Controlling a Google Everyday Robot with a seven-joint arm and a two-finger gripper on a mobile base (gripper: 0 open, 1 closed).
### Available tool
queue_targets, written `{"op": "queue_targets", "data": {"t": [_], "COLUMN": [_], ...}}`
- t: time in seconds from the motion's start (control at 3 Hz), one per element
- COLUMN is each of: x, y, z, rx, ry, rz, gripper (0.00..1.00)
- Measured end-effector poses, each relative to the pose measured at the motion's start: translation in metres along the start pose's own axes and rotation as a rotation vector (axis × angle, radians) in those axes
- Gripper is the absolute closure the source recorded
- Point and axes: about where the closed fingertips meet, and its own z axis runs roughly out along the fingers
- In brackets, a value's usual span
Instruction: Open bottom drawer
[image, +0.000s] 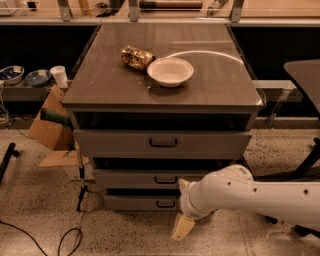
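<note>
The grey flat-fronted bottom drawer (135, 202), with a small dark bar handle, sits closed low in the centre of the frame, under two wider grey drawers. Just to its lower right, the white arm's cream-tipped gripper (182, 227) hangs near the speckled floor; it is open. On the dark cabinet top (100, 85) above rest a round white bowl (170, 71) and a crumpled shiny bag (136, 56).

Bowl (170, 71): white, upright on the cabinet top (110, 85).
Packet (136, 56): brown, crumpled, just beside the bowl.
Cardboard box (47, 132): on the floor, left of the cabinet.
Cup (59, 76): white, above the box.
Cable (65, 241): black, on the floor.
</note>
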Motion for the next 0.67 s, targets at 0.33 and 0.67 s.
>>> {"op": "queue_targets", "data": {"t": [0.33,0.67], "x": [-0.003,0.005], "y": [0.007,0.024], "z": [0.047,0.102], "rx": [-0.013,-0.03], "ry": [-0.069,-0.133], "rz": [0.046,0.109], "gripper": [0.0,0.0]}}
